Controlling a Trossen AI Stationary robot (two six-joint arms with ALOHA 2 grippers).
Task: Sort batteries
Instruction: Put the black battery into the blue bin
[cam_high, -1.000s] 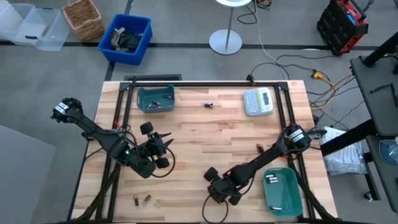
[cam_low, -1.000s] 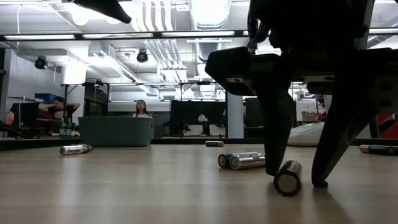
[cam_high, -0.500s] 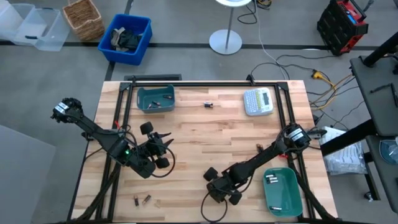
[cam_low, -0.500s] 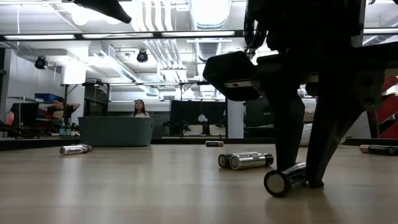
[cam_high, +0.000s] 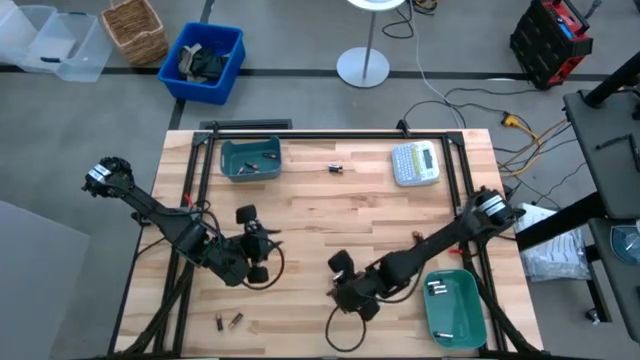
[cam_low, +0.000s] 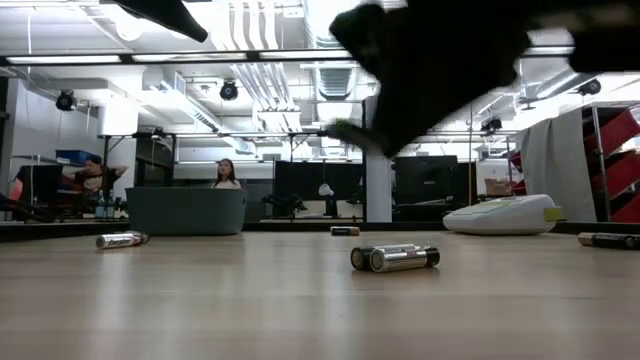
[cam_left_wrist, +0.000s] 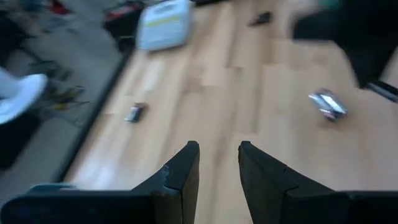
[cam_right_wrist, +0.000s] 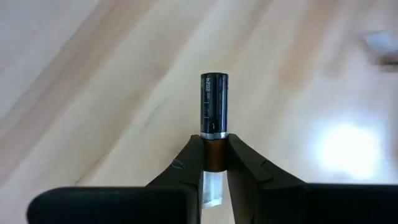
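My right gripper (cam_right_wrist: 214, 142) is shut on a dark battery with a coppery band (cam_right_wrist: 214, 102), above the table's near middle (cam_high: 345, 285). In the low view it is a dark shape high above the tabletop (cam_low: 430, 60). My left gripper (cam_left_wrist: 217, 163) is open and empty over the near left of the table (cam_high: 256, 245). Other batteries lie on their sides on the wood: a pair (cam_low: 395, 258), one at the far middle (cam_high: 334, 168), one at the right (cam_high: 419, 238), and two at the near left (cam_high: 228, 321). My right gripper pinches the battery's coppery end (cam_right_wrist: 214, 154) between its two fingers (cam_right_wrist: 191, 163). The battery lies along the fingers, and its dark end (cam_right_wrist: 214, 84) sticks out past their tips. It is lifted clear of the table.
A teal tray (cam_high: 272, 172) with batteries stands at the far left. Another teal tray (cam_high: 465, 312) with batteries stands at the near right. A grey-white label maker (cam_high: 415, 163) lies at the far right. People show in the room beyond the table (cam_low: 227, 174).
My right gripper stood with its fingers on either side of a battery lying on the table. It shut on the battery and has gone up with it, lifting it clear. My left gripper has shifted a little toward the table's near edge.
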